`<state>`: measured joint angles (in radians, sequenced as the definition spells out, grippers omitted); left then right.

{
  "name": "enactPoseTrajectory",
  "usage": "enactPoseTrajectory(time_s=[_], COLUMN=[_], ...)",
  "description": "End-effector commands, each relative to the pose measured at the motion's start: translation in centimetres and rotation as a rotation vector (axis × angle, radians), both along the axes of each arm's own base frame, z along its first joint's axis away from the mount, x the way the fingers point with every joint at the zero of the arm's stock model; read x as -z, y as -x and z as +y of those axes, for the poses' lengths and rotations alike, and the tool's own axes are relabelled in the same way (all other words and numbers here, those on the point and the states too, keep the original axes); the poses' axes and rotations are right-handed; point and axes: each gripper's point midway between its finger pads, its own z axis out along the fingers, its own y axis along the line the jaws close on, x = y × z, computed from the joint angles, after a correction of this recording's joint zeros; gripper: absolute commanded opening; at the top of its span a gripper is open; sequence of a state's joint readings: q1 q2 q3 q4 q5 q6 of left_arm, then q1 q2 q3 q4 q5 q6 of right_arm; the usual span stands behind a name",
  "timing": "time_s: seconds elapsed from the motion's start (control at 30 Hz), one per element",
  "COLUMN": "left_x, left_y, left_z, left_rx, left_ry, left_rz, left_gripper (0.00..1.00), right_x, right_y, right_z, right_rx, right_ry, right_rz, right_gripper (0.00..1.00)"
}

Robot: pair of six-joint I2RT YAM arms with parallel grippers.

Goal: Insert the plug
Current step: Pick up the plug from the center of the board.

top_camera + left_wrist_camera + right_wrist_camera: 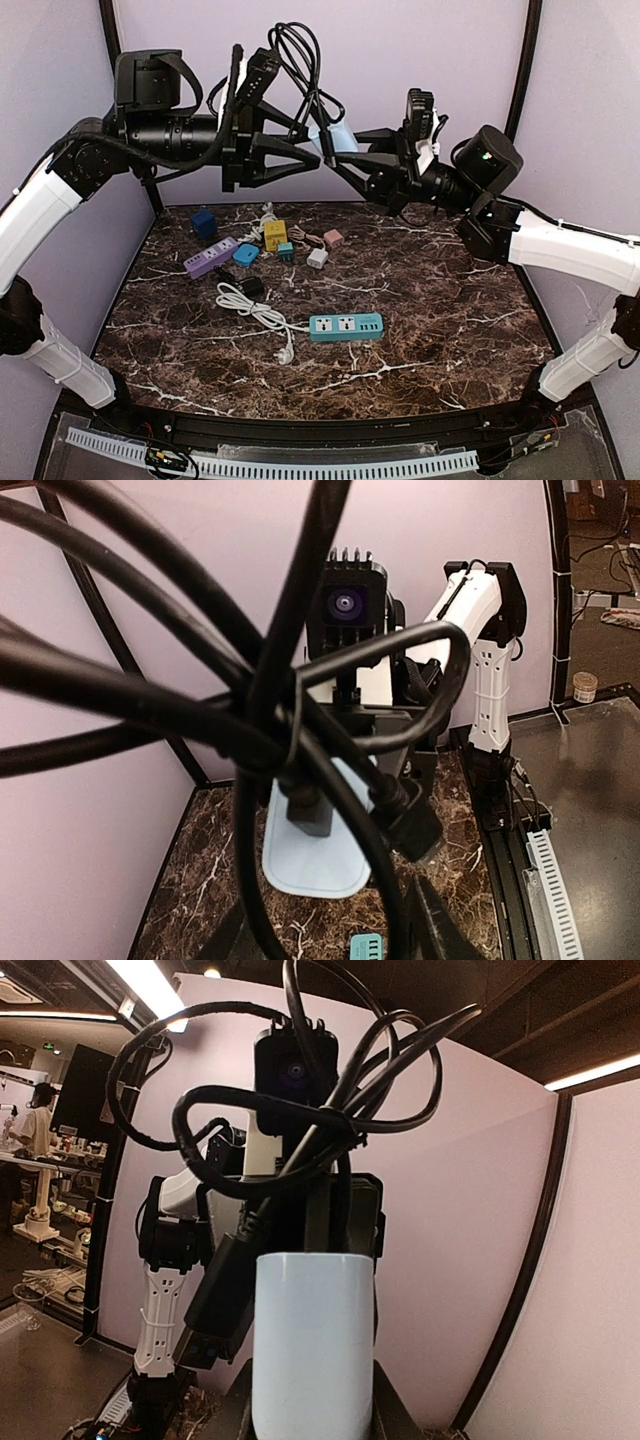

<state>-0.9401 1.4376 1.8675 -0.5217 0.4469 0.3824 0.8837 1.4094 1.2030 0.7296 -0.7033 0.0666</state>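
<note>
Both arms were raised high over the worktop [420, 330], wrists facing each other.

Right fingers [388, 1412]: closed on a pale blue socket block [312, 1345]. The block stood upright between them and filled the gap from one finger to the other.

Left fingers [440, 935]: only their tips showed at the bottom of the left wrist view, set apart. Strands of black cable [150, 695] ran down between them. I could not tell whether they pinched a strand or stood clear of it.

The cable was a tangled bundle of loops. It hung just ahead of the left fingers and rose above both wrists in the top view.

Plug [308, 815]: black, directly ahead of the left fingers, sitting against the face of the block. I could not make out whether its pins were in. A second, larger black plug body [412, 825] hung tilted just beside it, off the block's edge. From the right wrist it showed to one side of the block, leaning.

Well below both sets of fingers, lying on the worktop:
- a teal power strip [345, 326] with a white cord [255, 310]
- a purple strip [210, 258]
- a yellow adapter [275, 235]
- a blue cube [204, 222]
- a pink adapter [333, 238]
- a white cube [317, 257]
</note>
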Motion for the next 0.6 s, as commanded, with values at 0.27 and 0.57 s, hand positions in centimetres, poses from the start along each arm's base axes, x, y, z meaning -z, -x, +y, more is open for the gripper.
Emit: enactPoseTrajectory(time_s=[0.27, 0.57], left_x=[-2.6, -0.9], left_y=[1.2, 1.2], left_z=[-0.1, -0.5], left_rx=[0.061, 0.081], left_ry=[0.071, 0.02], left_rz=[-0.013, -0.001], left_gripper=[0.33, 0.08], right_x=[-0.3, -0.2], right_y=[0.6, 0.3], right_z=[0.3, 0.6], right_rx=[-0.031, -0.027], right_ry=[-0.01, -0.004], right_rz=[-0.025, -0.014], right_gripper=[0.0, 0.0])
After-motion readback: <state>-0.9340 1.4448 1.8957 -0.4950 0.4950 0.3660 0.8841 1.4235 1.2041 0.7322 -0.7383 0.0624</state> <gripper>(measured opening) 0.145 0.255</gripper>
